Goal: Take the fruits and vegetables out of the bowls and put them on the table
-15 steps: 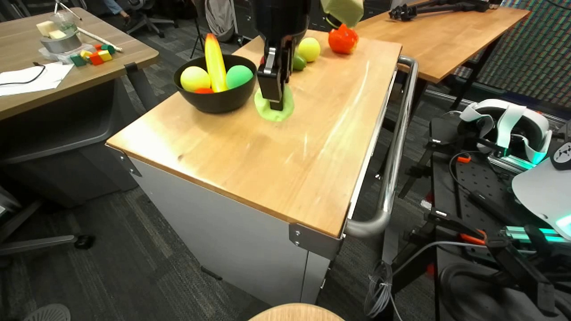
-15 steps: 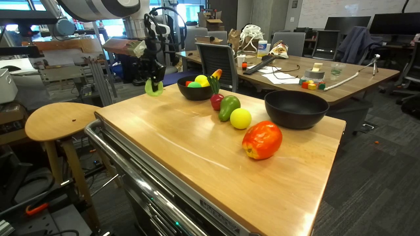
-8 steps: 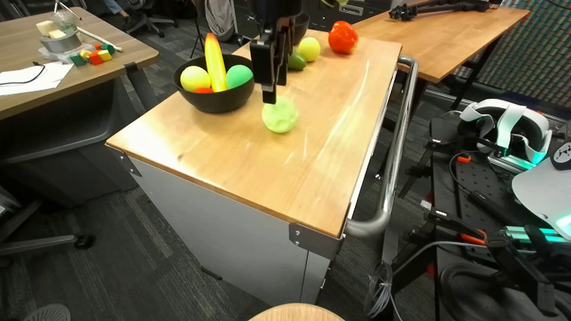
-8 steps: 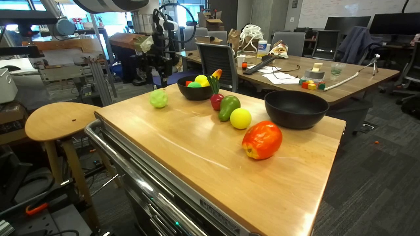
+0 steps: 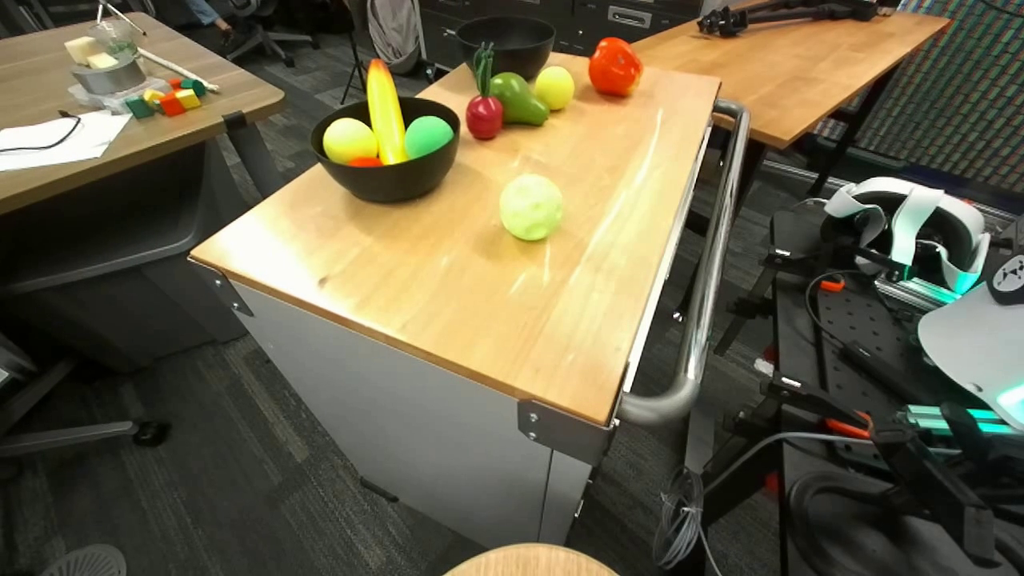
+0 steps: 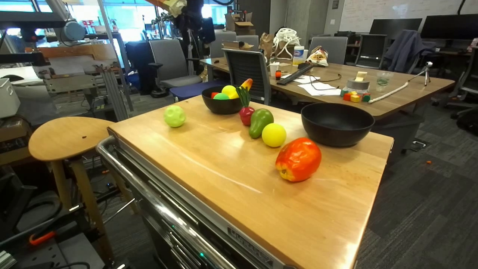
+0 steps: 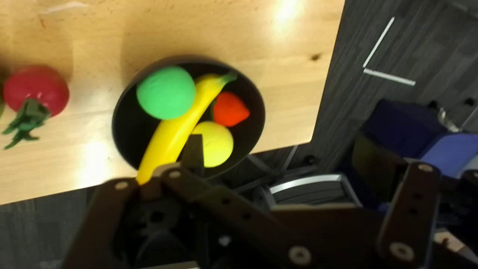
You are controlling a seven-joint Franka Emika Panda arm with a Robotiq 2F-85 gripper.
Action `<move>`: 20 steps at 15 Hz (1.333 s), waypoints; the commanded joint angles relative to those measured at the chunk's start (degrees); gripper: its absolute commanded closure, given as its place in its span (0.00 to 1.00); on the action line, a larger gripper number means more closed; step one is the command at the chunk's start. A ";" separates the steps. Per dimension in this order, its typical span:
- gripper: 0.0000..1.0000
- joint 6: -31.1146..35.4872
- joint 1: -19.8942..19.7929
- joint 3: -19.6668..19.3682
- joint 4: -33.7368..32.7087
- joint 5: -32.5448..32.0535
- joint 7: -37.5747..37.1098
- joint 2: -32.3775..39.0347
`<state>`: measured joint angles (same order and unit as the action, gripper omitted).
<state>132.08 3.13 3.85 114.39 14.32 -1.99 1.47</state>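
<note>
In the wrist view a black bowl holds a banana, a green ball, a yellow ball and a red-orange fruit. My gripper stands wide open above the table, nothing between its fingers; the left finger overlaps the yellow ball in that picture. A pale green ball rests on the wooden table. Also on the table are a radish, an avocado, another yellow ball and a large red-orange fruit. A second black bowl shows its bare inside.
A metal handle bar runs along one long edge of the table. A round stool stands by its end. Past the opposite long edge are a chair and a bigger desk with assorted items.
My gripper was shut on the pale green ball, opened, and has risen away, out of one exterior picture. The released ball has rolled a little toward the handle side.
</note>
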 commanded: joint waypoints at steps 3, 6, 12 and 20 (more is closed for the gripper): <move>0.00 -0.93 -1.65 -1.91 -4.21 -0.04 -3.40 2.89; 0.00 -2.37 -1.62 -2.02 -5.17 -0.97 -5.16 4.86; 0.00 -13.34 0.35 -2.87 -15.78 -14.53 -15.49 13.48; 0.13 -14.96 2.44 -4.63 -29.09 -20.86 -22.76 25.03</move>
<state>115.91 4.49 1.05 91.48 -5.42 -21.68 21.91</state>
